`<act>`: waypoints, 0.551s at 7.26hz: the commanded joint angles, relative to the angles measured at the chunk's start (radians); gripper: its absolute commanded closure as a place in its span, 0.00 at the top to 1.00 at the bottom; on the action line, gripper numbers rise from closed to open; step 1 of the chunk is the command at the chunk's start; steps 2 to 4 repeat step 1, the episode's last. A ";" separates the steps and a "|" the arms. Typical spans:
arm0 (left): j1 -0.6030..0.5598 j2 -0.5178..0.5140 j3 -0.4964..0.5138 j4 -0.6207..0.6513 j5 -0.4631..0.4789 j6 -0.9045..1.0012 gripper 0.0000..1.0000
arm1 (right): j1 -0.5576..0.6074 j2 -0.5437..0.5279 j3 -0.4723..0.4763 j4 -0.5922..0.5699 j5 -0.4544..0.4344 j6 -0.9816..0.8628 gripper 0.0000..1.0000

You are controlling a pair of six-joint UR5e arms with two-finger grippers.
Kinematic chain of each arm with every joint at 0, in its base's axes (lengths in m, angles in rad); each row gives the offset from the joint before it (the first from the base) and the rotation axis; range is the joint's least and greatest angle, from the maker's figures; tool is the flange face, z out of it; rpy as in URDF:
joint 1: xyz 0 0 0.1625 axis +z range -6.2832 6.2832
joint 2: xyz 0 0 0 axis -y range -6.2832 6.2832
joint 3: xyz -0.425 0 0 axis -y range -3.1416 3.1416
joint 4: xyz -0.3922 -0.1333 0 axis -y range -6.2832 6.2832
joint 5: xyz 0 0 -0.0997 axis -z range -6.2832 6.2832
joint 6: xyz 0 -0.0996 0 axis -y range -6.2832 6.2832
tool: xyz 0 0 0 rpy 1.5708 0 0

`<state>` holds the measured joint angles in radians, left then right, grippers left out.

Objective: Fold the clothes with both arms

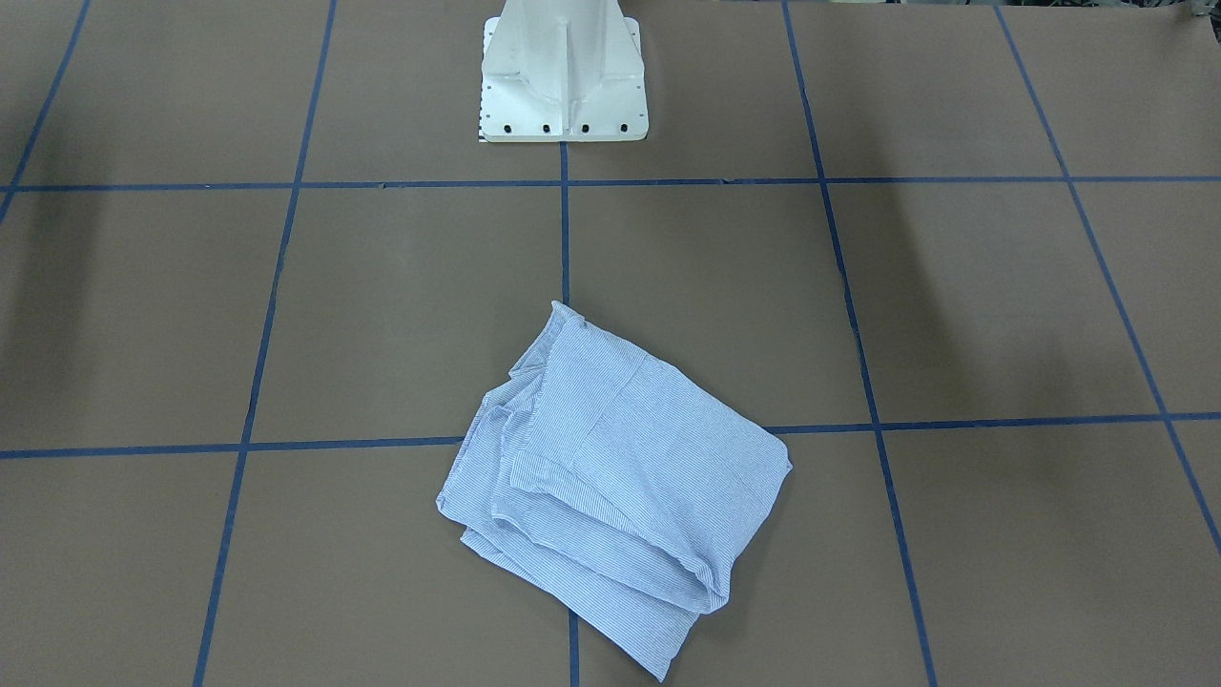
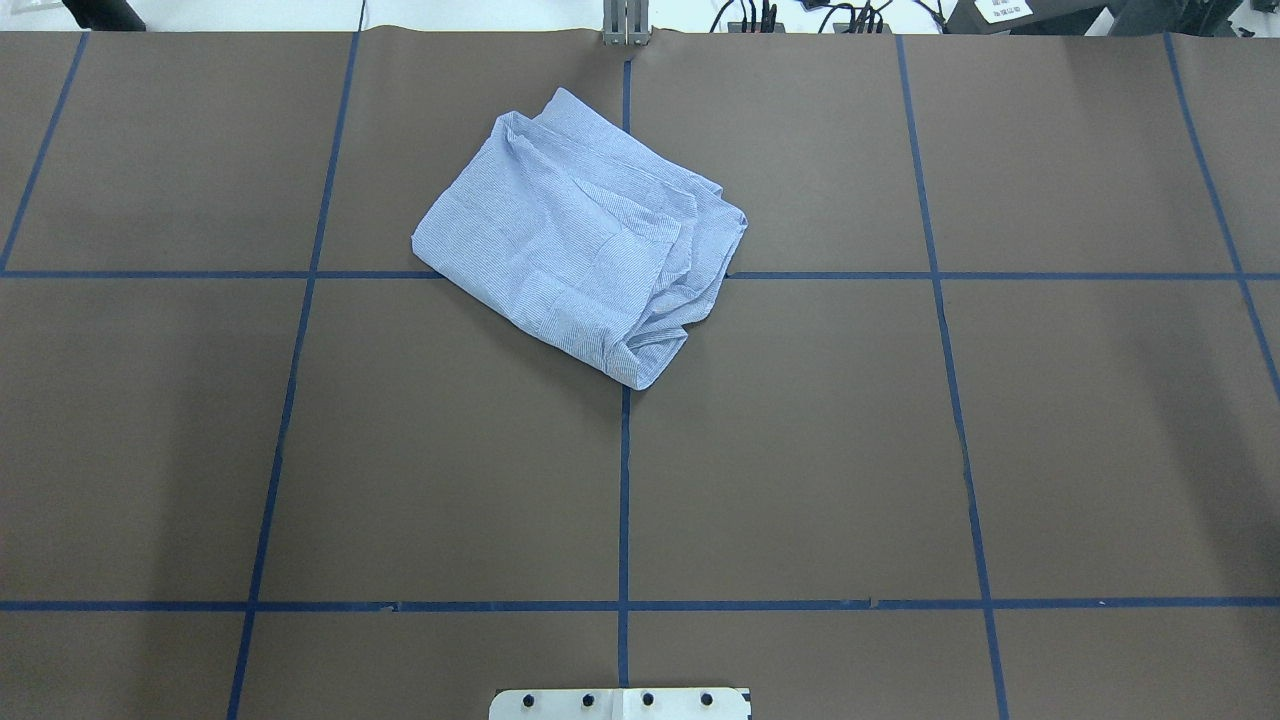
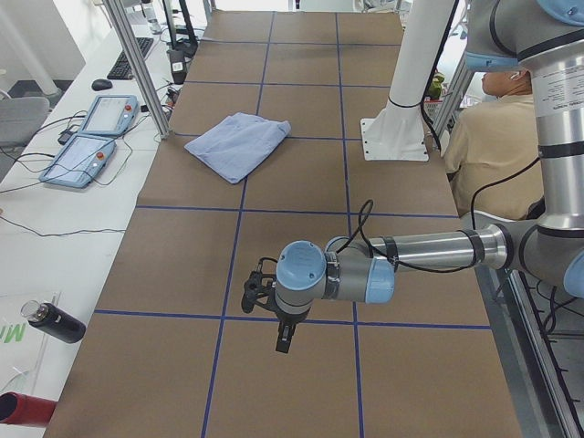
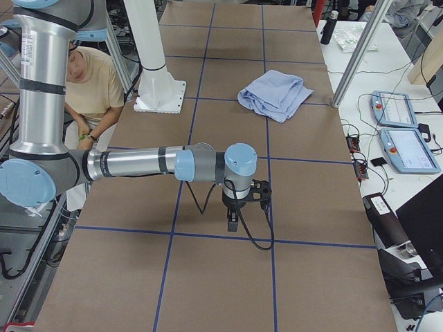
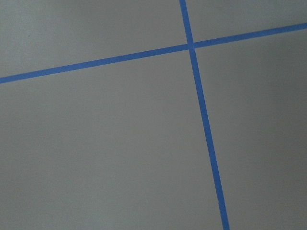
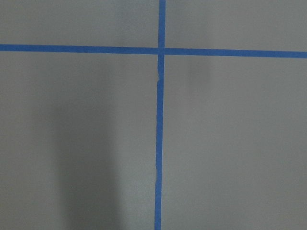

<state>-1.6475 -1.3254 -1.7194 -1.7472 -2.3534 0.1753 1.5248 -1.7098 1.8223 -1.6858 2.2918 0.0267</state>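
Note:
The clothes [image 2: 570, 240] are one light-blue, finely striped shirt lying in a loosely folded, rumpled bundle on the brown table, on the side far from the robot's base. It also shows as the shirt [image 1: 610, 477], [image 3: 239, 144], [image 4: 275, 94]. My left gripper [image 3: 285, 342] hangs pointing down above the table, far from the shirt, and I cannot tell whether it is open or shut. My right gripper [image 4: 233, 223] hangs likewise at the table's other end, its state also unclear. Both wrist views show only bare table and blue tape lines.
The white pedestal base [image 1: 563, 76] stands at the table's robot side. A person [image 4: 90, 90] sits behind it. Two teach pendants [image 3: 91, 137] and cables lie on the white bench beyond the far edge, with a metal post [image 3: 137, 64] and a dark bottle [image 3: 55, 321].

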 commanded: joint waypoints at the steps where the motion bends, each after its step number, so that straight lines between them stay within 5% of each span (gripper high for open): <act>1: 0.002 0.000 0.001 0.000 0.002 0.000 1.00 | 0.000 -0.001 0.000 0.000 0.000 -0.001 1.00; 4: 0.002 0.000 0.001 0.000 0.002 0.000 1.00 | 0.000 -0.001 0.000 0.000 0.000 -0.001 1.00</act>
